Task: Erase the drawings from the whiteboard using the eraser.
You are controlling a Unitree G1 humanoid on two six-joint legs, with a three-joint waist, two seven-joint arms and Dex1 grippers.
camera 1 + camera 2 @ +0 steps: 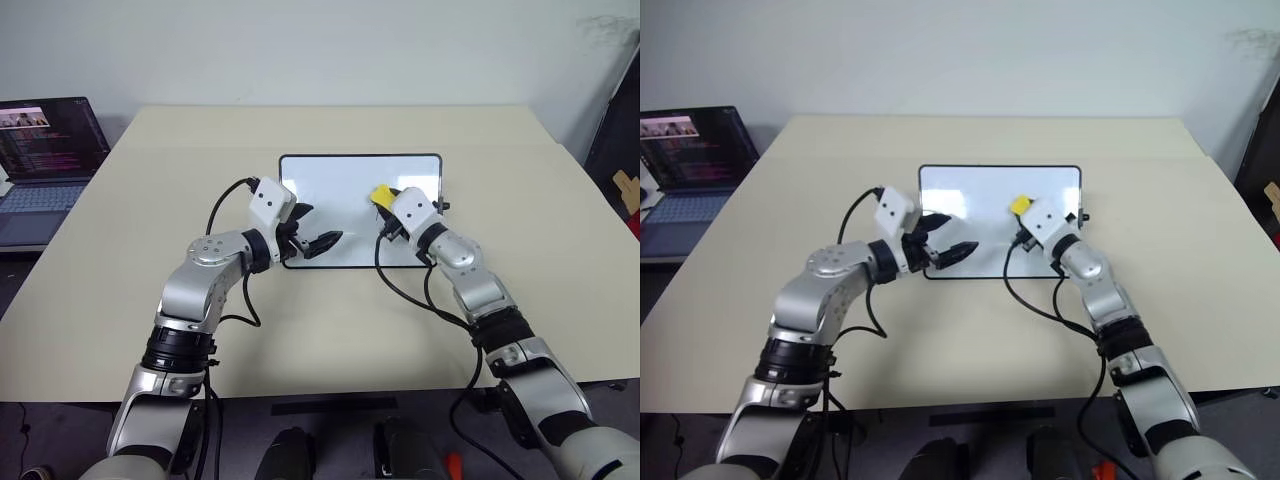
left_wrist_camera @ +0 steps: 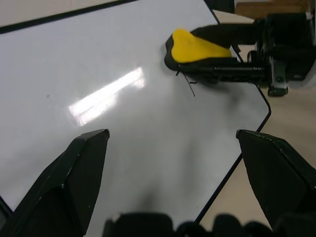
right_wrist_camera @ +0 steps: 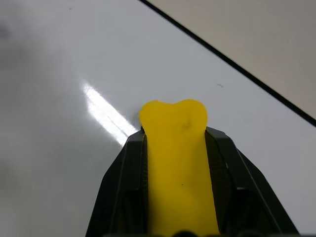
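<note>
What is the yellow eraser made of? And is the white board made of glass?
The eraser looks like soft foam or rubber: its matte yellow top bulges where the right gripper squeezes it. The whiteboard looks like smooth coated plastic or metal rather than glass, though I can't be sure; it is glossy and mirrors a bright streak of light. Its thin black frame looks like plastic.

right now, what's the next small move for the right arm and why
Probably wipe the small yellow eraser over the thin dark stroke beside its tip. The right tool is shut on it, over the glossy white black-framed whiteboard, where that mark remains; the left tool stands open at the near edge.
</note>
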